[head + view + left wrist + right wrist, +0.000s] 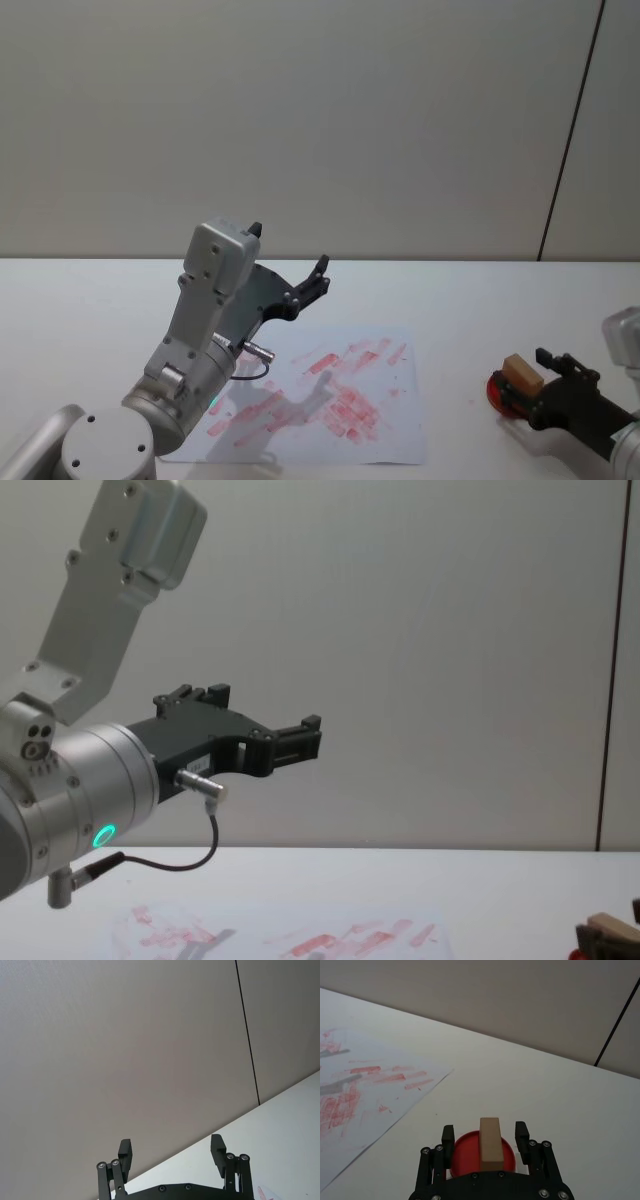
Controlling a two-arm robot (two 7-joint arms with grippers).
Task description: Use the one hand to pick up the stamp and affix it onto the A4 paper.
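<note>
Straddling the stamp with the right gripper, jaws open either side, not closed on it; stamp standing on the red ink pad, long axis along the fingers; A4 paper toward nine o'clock on the white table; left gripper idle, raised, open above the paper

Even, soft light (faint shadows on paper), sharp throughout.

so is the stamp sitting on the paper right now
No, the stamp stands on the red ink pad between the right gripper's open fingers, well clear of the A4 paper.
</note>
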